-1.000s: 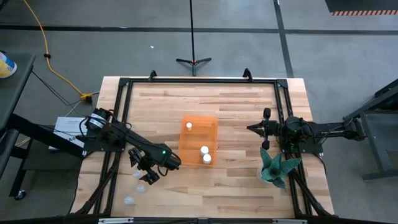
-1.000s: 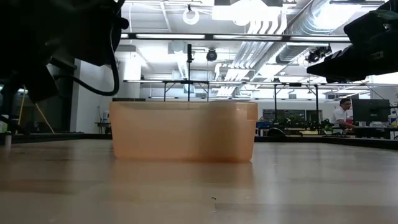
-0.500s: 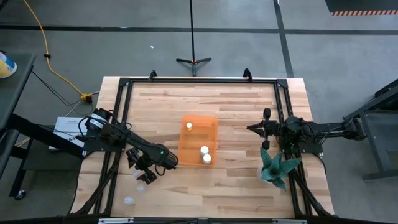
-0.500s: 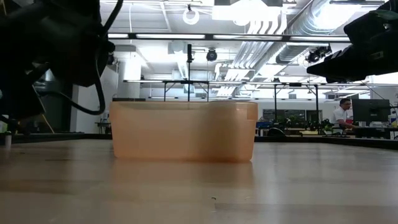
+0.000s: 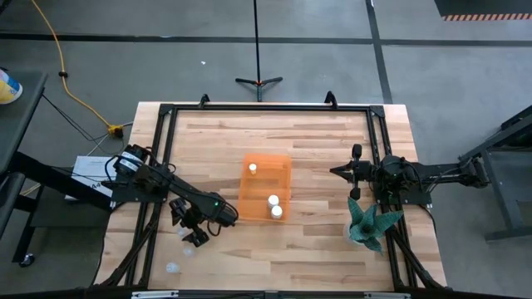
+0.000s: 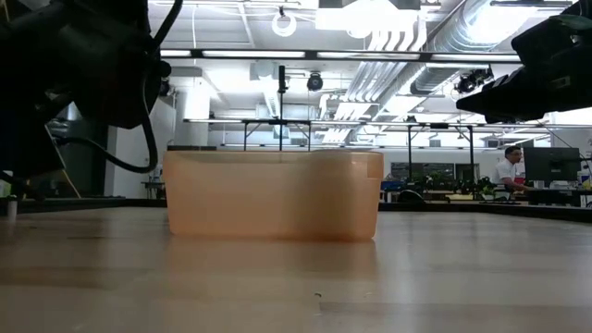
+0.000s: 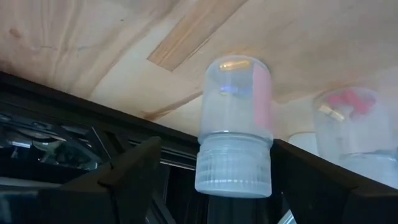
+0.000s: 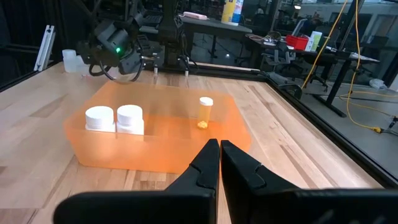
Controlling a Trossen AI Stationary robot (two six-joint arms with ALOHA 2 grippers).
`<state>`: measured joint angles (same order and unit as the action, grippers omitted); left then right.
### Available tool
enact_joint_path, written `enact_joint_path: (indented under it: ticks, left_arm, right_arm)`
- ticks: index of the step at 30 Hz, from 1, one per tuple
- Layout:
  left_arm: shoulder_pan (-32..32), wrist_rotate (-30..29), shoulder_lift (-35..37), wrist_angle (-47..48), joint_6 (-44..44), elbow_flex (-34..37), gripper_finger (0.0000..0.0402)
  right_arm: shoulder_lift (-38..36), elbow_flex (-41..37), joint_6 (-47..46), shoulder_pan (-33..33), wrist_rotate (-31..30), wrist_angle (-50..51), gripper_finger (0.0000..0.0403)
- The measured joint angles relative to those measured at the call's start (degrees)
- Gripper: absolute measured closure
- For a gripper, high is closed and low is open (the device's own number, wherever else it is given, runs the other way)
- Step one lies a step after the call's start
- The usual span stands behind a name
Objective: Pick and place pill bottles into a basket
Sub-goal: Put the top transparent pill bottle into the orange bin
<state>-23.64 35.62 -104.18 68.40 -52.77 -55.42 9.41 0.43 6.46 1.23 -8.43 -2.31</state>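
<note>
- The left gripper [image 5: 197, 235] sits low over the table's near-left part, well to the left of the orange basket [image 5: 286, 165], fingers spread wide — nothing is clamped.
- Its wrist view shows a clear pill bottle [image 7: 234, 127] with a ribbed white cap standing between the two dark fingers [image 7: 134, 168], a gap on either side; I see no contact.
- A second clear bottle [image 7: 351, 134], with red and pale pills inside, stands just beside the first, toward the table's front edge as I read it.
- From above, a pale bottle [image 5: 189, 250] shows right at the gripper, and another [image 5: 172, 267] lies nearer the table's front edge, farther from the basket.
- The basket sits at mid-table with three bottles inside: two white-capped ones [image 8: 115, 119] side by side at one end, a yellowish one [image 8: 206, 112] near the other.
- The right gripper [image 8: 219, 163] waits well right of the basket, fingers pressed together and empty, beside the teal spiky plant [image 5: 371, 222].
- My reading: this is the reach-and-grasp step for a fourth bottle — the fingers bracket it but have not closed.
- The next move calls for closing squarely on the bottle's body without nudging its neighbour, then lifting clear and carrying it rightward over the basket rim.
</note>
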Motion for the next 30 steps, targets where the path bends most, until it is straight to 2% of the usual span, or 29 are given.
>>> enact_joint_path:
  ticks: [12,22,25,30]
  left_arm:
    - [0.0,-0.15,0.0,-4.82,0.48,0.0,0.0067]
    - [0.0,-0.2,0.0,-4.9,2.11,0.0,0.007]
    - [0.0,-0.2,0.0,-4.9,3.43,0.0,0.0093]
    - [0.0,-0.22,0.0,-4.87,6.4,0.0,0.0158]
  right_arm:
    - [0.0,0.0,0.0,0.0,0.0,0.0,0.0396]
    - [0.0,0.0,0.0,0.02,0.01,0.0,0.0396]
    - [0.0,0.0,0.02,0.02,0.0,0.0,0.0396]
    - [0.0,0.0,0.0,0.02,0.0,0.0,0.0396]
